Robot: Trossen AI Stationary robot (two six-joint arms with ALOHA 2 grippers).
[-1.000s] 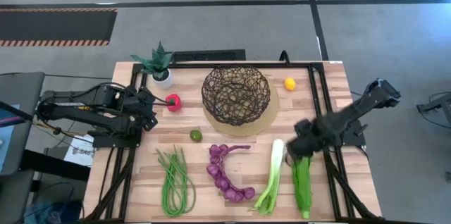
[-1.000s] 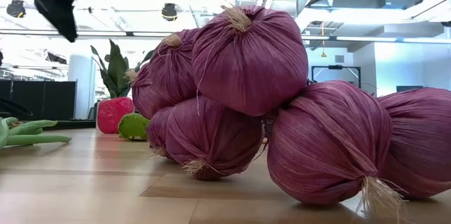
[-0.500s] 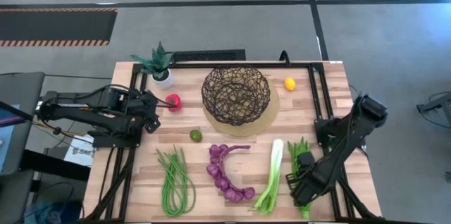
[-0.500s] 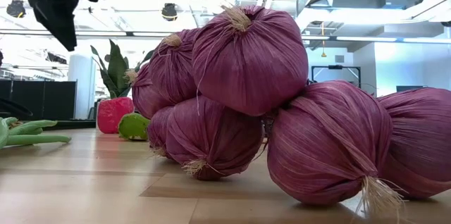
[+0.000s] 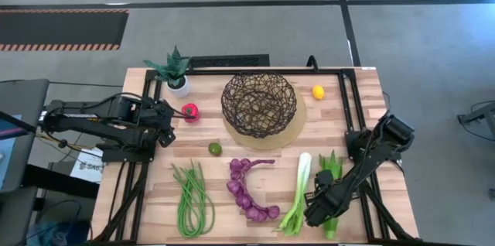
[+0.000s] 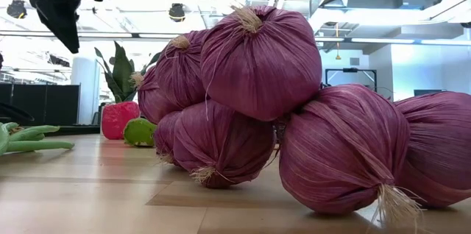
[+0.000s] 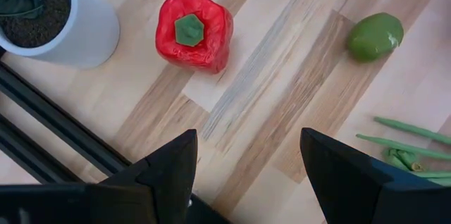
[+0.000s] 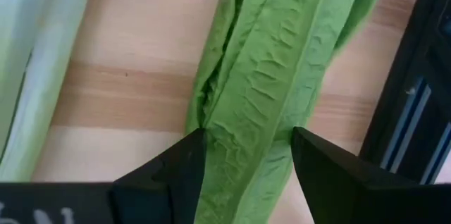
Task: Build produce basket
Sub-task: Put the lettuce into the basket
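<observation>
The dark wire basket (image 5: 258, 104) stands on a tan round mat at the table's far middle. The leafy stalks (image 5: 332, 162) lie at the near right beside the leek (image 5: 298, 188). My right gripper (image 5: 317, 213) is open, low over the stalks' middle, with one finger on each side of the stalks (image 8: 254, 62). My left gripper (image 5: 168, 118) is open and empty at the left, next to the red pepper (image 5: 189, 112), which also shows in the left wrist view (image 7: 194, 30). The onion string (image 5: 249, 190), beans (image 5: 192, 198), lime (image 5: 215, 148) and lemon (image 5: 318, 91) lie on the table. My right gripper's fingers (image 8: 169, 175) come from above and stand across the leafy stalks about their middle, one on each side. I cannot tell whether they touch the leaves. The stalks lie flat on the table.
A small potted spiky plant (image 5: 174, 72) stands at the far left, close to the pepper. Black frame rails (image 5: 352, 114) run along the table's left, right and far sides. Bare wood shows between the lime and the beans.
My right gripper has gone toward the table's near edge along the leafy stalks and down, from their far part to about their middle. The stalks lie where they were.
</observation>
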